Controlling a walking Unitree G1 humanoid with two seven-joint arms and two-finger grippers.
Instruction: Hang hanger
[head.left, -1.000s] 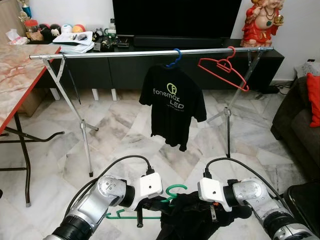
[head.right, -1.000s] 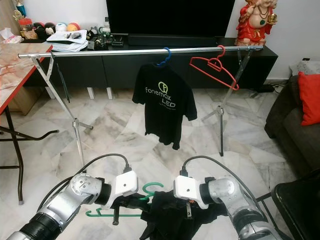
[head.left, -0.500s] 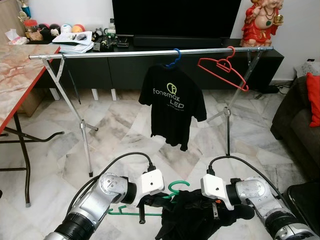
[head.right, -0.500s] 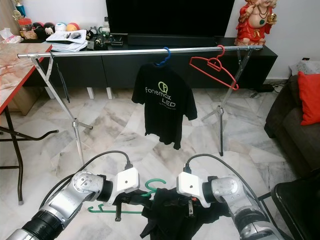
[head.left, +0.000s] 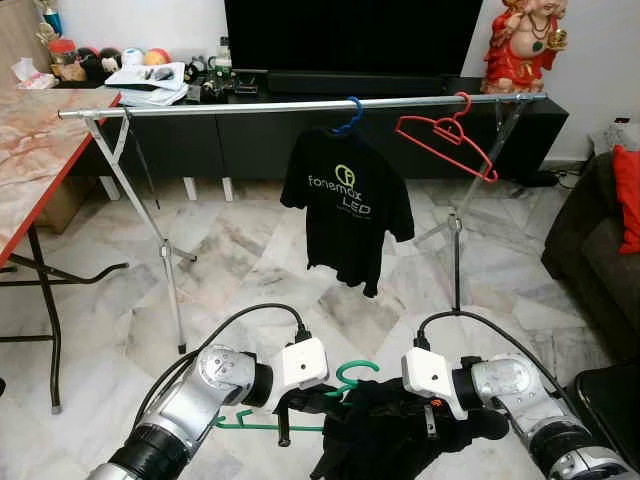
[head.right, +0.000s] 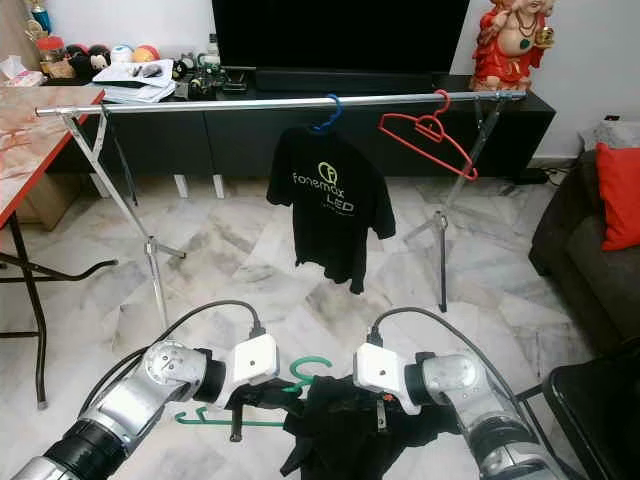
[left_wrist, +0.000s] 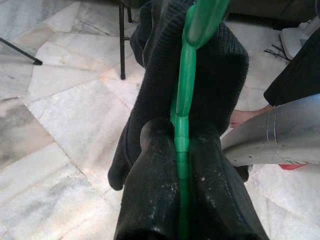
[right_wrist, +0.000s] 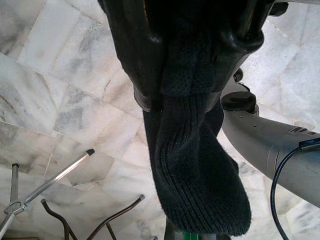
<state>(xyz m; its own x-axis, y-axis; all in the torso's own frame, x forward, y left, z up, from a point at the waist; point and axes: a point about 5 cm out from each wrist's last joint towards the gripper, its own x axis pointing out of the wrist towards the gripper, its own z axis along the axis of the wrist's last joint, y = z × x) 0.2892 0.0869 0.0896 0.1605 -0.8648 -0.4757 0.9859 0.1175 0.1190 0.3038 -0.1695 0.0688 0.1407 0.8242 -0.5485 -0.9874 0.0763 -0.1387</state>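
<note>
Left gripper: we clamp the green hanger.
Right gripper: pinches the dark garment.
Rail: far ahead and above; we hold still.

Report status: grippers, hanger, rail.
Left gripper shut on green hanger. Right gripper shut on dark garment. Both low, well short of rail. Rail carries black shirt, red hanger.
</note>
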